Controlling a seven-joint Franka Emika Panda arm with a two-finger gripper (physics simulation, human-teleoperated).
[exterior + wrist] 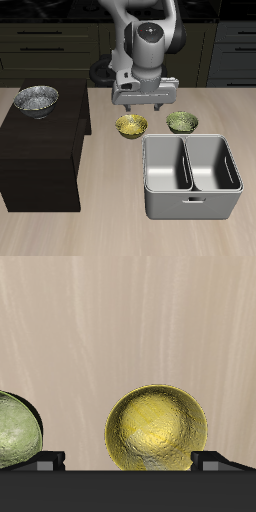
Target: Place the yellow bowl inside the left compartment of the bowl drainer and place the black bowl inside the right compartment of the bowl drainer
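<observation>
Wooden table before dark kitchen cabinets, gripper above the bowls.
A dark cabinet [40, 150] carries the black bowl [36, 99]; the drainer [192, 177] has both wells vacant. The gripper [146, 102], jaws spread, hangs above the table with the yellow bowl [131, 125] directly beneath, the green bowl [183, 122] beside it and bare table around.

An olive-green bowl [183, 122] sits upright on the light wooden desk [60, 232], its dull mottled inside showing; the wrist view catches only part of its rim [15, 431]. At its nine o'clock, well apart, stands a dark boxy cabinet [40, 160]. Dark drawer fronts [45, 40] line the background.
</observation>
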